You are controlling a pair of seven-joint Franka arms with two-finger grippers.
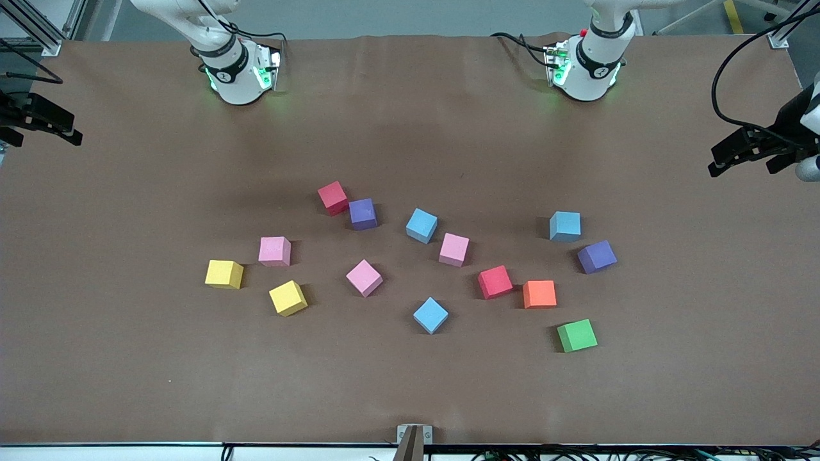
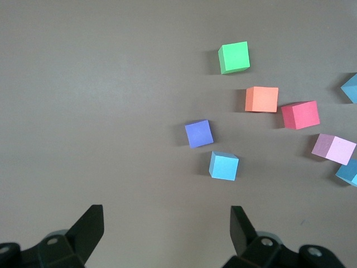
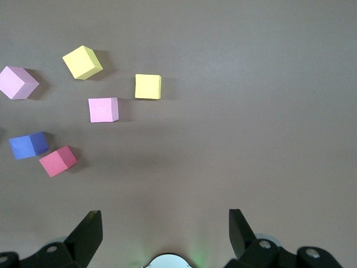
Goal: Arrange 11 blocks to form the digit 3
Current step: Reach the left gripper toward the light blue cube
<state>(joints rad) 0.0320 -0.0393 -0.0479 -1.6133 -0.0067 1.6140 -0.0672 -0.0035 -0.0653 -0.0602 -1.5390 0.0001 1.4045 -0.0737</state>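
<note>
Green cube [image 1: 576,335] beside orange block [image 1: 539,294]

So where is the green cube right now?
Front view: the green cube sits toward the left arm's end, nearest the camera, just nearer than the orange cube.

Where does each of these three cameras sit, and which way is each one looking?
Front view: high across the table, facing both robot bases and the scattered cubes; both arms wait, raised.
Left wrist view: on the left arm's wrist, looking down past its open left gripper at the green cube and orange cube.
Right wrist view: on the right arm's wrist, looking down past its open right gripper at two yellow cubes.
Shared: the front view also shows the green cube and the yellow cubes.
</note>
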